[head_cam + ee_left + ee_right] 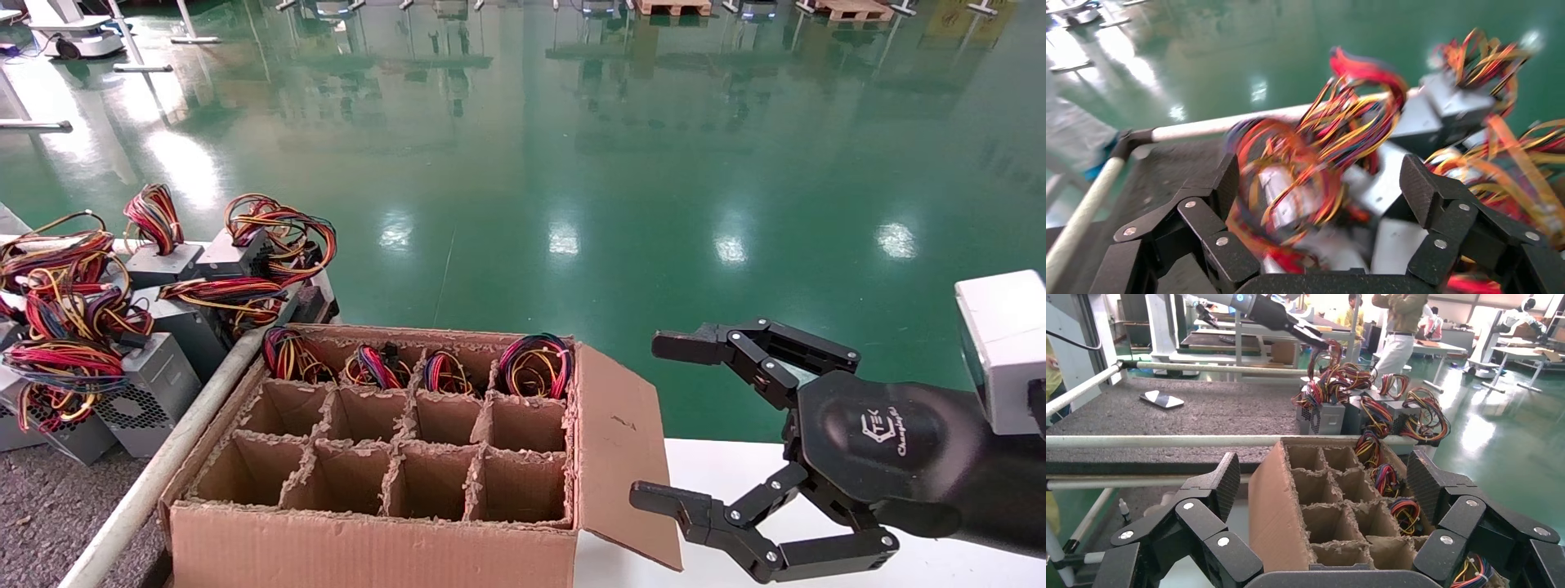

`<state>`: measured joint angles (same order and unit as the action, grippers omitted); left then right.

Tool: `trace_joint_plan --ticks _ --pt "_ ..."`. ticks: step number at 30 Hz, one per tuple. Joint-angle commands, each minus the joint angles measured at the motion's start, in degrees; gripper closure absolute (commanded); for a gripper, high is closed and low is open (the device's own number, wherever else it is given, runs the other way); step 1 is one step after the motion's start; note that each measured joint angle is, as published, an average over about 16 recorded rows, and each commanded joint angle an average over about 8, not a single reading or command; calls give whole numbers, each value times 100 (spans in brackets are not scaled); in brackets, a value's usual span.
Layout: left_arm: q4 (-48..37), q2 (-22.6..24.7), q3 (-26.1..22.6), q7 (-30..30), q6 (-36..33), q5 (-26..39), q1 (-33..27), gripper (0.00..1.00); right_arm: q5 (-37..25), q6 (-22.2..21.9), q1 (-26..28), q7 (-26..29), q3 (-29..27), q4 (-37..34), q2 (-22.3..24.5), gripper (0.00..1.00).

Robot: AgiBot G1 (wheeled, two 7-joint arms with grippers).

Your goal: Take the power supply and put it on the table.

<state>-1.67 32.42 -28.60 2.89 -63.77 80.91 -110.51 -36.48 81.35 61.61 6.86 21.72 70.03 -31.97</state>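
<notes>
**A:** On the far left, what sits on the table (49,523)?

**B:** A cluster of power supplies (122,392) on the grey felt-like top, inside the pale rail (176,453). They are silver-grey boxes with vent holes, each under a loop of red, yellow, blue and black wires, packed close together.

**A:** And the left gripper (1318,190)?

**B:** It does not show in the head view. In the left wrist view its jaws are spread wide, one black finger (1223,184) either side of a power supply (1291,196) topped by its wire bundle. The view is blurred, so I cannot tell whether the pads touch it; it does not look clamped. In the right wrist view that arm (1272,315) reaches down over the same cluster (1340,410).

**A:** Next to the right?

**B:** The divided cardboard box (376,539), just beside the rail. Its far row of four compartments holds wire bundles (535,363); the two nearer rows show only bare cardboard. One flap (625,449) hangs open toward the white tabletop (719,465).

**A:** And the right gripper (666,425)?

**B:** It hovers above the white tabletop, right of the box and apart from it, jaws wide open and holding nothing, fingertips pointing toward the flap.
</notes>
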Motion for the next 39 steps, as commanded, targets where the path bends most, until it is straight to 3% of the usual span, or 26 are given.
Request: trace_joint_plan --ticks 1,19,39 --pt "-19 -16 34 -68 -116 -47 -47 0 0 0 0 0 0 0 0 0" --pt "-150 365 631 -341 -398 -927 -93 0 1 -1 -1 0 0 -1 1 0" --pt "2260 348 848 -661 -961 -1898 1479 0 2 -2 -1 0 0 -1 1 0"
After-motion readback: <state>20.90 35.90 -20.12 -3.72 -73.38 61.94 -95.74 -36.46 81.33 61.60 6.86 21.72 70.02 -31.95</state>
